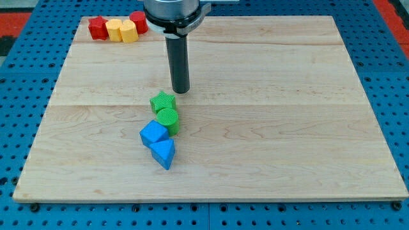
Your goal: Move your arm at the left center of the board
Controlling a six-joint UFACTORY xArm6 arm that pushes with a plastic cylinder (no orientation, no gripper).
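While my tip (181, 91) rests on the board (287, 128), we see it just above the green star (162, 101).
We see no jaws, only a bare rod touching nothing; the board's left centre lies well to its left.

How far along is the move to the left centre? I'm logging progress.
Done: nothing visible yet. In hand: my tip stands near the board's upper middle, just above the green star block and apart from it. Left: sliding toward the view's left, to the middle of the left edge.
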